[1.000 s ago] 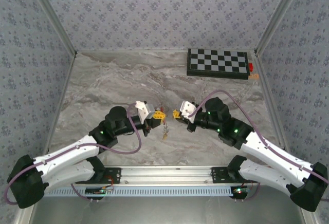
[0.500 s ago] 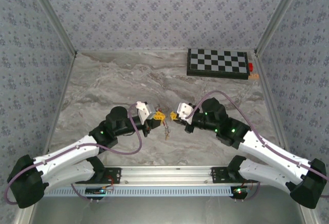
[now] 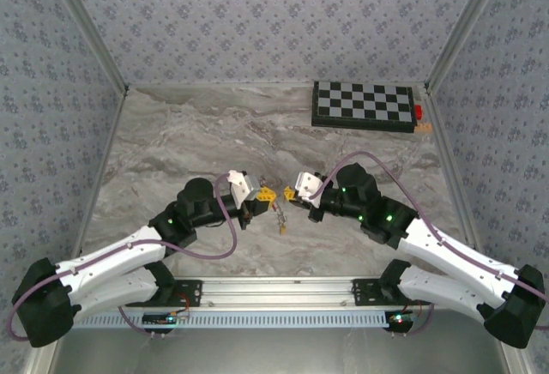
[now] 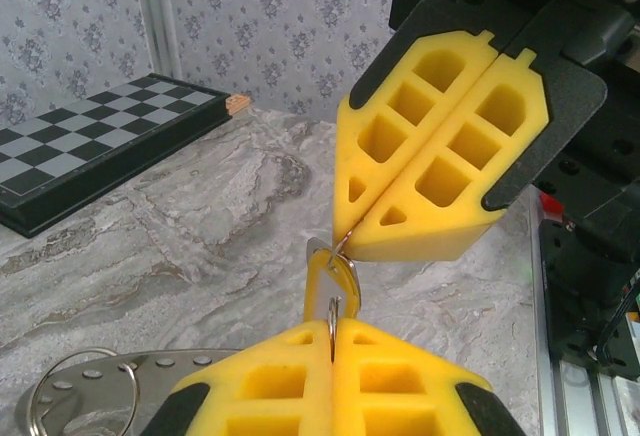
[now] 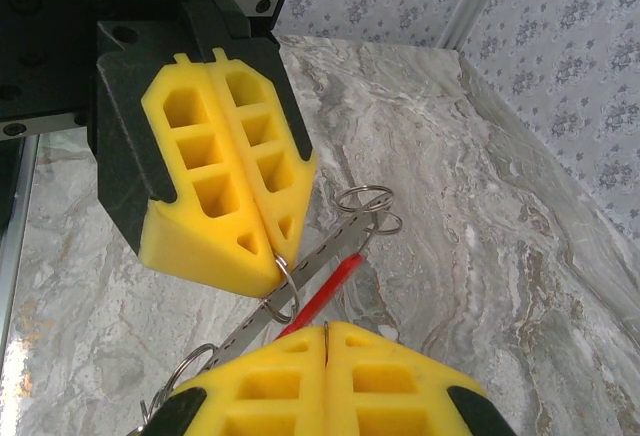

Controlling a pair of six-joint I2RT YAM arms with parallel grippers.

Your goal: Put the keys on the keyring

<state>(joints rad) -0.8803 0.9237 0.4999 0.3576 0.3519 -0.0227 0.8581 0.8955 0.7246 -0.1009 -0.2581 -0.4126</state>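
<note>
No legible text or markings.

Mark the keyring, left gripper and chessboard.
keyring [image 4: 335,274], left wrist view, metal loop between the two grippers' fingertips.
left gripper [image 5: 270,253], right wrist view, tips of its shut yellow fingers.
chessboard [image 3: 364,105], top external view, centre of the board.

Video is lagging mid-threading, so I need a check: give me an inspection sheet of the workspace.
Surface: marbled table, flat.
Job's things: keyring held up between both grippers' tips; a yellow piece, likely a key, hangs at it; threaded or not, cannot tell.
Clutter: chessboard at far right, small red piece at its right edge.
Grippers: left gripper shut on keyring; right gripper shut on keyring; tips nearly meet.
Cables: purple cables loop along each arm, apart from the keyring.
Surroundings: patterned walls; rail at near edge.
</note>
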